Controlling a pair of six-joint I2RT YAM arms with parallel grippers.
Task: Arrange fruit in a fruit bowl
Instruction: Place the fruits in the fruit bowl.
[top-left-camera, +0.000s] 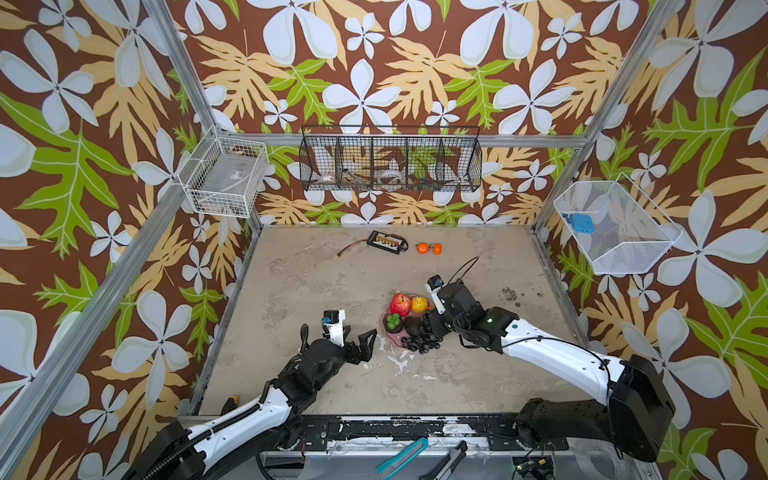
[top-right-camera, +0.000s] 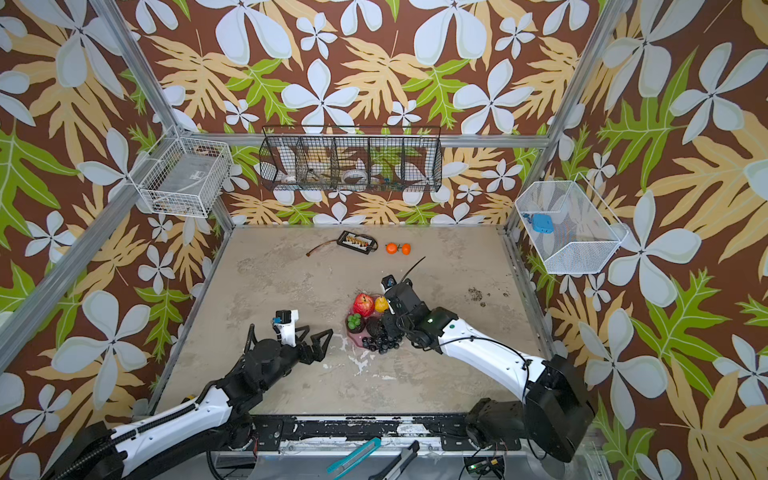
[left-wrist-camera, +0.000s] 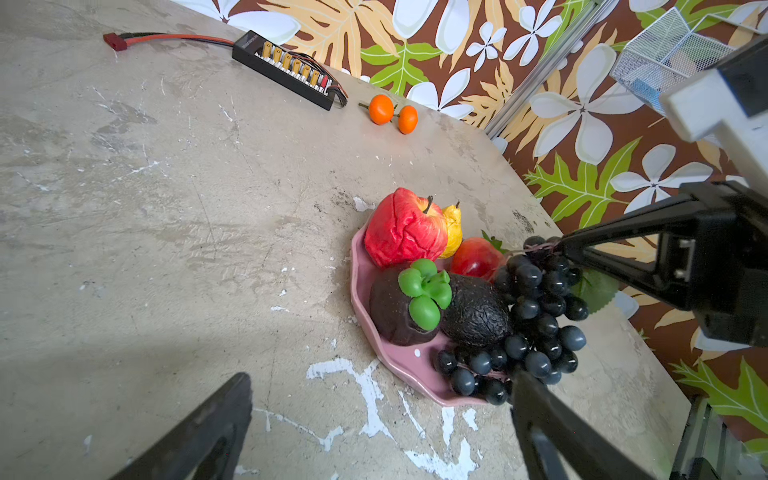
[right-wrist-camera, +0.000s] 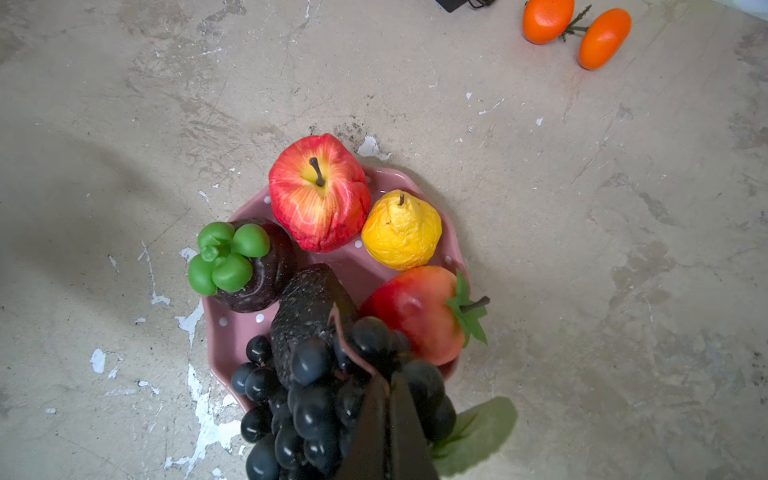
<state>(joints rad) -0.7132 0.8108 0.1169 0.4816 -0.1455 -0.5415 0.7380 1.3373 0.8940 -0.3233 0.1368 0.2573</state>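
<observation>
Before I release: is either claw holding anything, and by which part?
Right claw pinches the grape bunch by its stem; left claw is open and empty.

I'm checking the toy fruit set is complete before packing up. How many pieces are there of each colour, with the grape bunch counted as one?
Red: 2, apple and leaf-capped fruit
Yellow: 1, pear
Orange: 2, oranges
Dark: 3, mangosteen, avocado, grapes
Total: 8
</observation>
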